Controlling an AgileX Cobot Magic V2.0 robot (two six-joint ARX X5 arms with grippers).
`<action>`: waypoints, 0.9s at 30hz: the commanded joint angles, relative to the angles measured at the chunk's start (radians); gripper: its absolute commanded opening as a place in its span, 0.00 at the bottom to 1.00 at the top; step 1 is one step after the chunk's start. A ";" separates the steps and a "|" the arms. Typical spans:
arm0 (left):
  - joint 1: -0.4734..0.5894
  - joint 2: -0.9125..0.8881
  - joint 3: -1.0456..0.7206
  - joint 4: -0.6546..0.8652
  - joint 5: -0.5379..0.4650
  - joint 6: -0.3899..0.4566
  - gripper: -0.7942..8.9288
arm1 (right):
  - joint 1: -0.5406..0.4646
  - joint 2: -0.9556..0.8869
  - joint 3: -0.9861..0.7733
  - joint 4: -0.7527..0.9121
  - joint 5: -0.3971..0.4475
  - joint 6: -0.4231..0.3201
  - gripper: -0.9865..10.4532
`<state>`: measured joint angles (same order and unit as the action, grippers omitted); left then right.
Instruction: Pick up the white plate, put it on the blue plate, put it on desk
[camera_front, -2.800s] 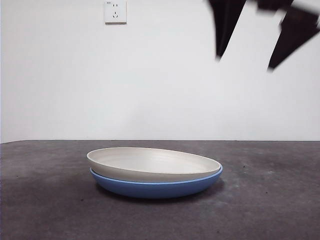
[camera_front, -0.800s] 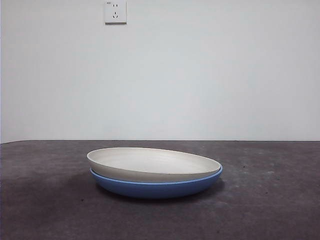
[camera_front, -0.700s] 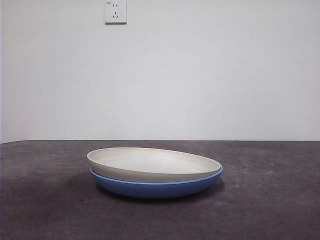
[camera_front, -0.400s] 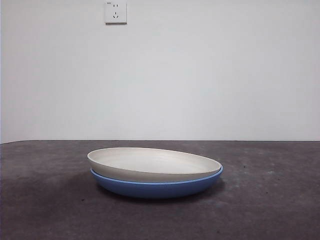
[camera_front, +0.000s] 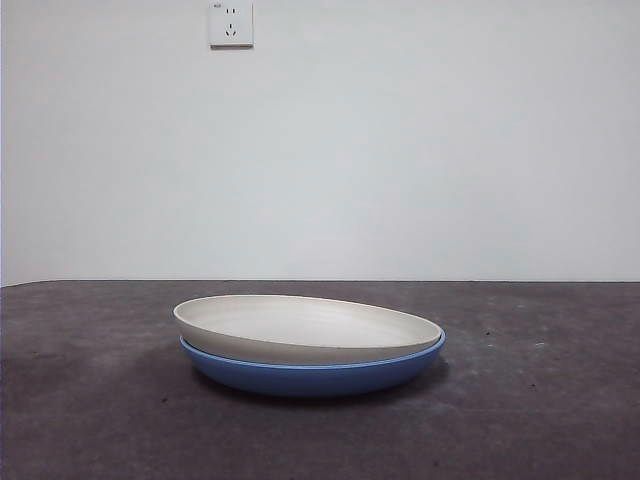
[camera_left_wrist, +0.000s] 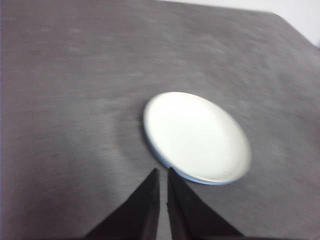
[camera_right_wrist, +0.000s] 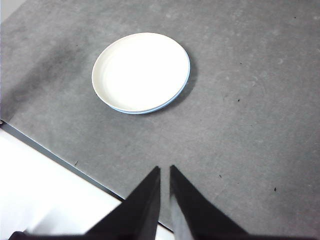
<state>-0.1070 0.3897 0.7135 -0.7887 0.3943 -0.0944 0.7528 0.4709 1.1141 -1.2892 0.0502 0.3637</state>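
The white plate (camera_front: 305, 327) lies tilted inside the blue plate (camera_front: 320, 374) on the desk (camera_front: 540, 400), with only the blue rim and underside showing. From above, the white plate (camera_left_wrist: 196, 136) (camera_right_wrist: 141, 71) covers nearly all of the blue plate (camera_left_wrist: 165, 164) (camera_right_wrist: 150, 110). My left gripper (camera_left_wrist: 162, 175) hangs high above the desk, shut and holding nothing, with the stacked plates just past its tips. My right gripper (camera_right_wrist: 164, 171) is also raised and shut on nothing, well back from the plates. Neither gripper appears in the front view.
A white wall with a socket (camera_front: 231, 23) stands behind the desk. The desk's edge (camera_right_wrist: 60, 159) shows in the right wrist view, with a white floor beyond it.
The black jaws seen at the top right 3.4 s ago have left the front view. The plates have stayed in place.
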 joint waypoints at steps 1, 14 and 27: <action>0.063 -0.076 -0.107 0.109 -0.032 0.085 0.11 | 0.011 0.004 0.010 0.014 0.003 0.003 0.11; 0.159 -0.333 -0.606 0.539 -0.225 0.176 0.11 | 0.011 0.004 0.010 0.014 0.003 0.003 0.11; 0.134 -0.386 -0.703 0.599 -0.400 0.082 0.11 | 0.011 0.004 0.010 0.018 0.003 0.003 0.11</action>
<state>0.0280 0.0048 0.0330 -0.1856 -0.0021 -0.0017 0.7528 0.4709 1.1141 -1.2816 0.0505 0.3637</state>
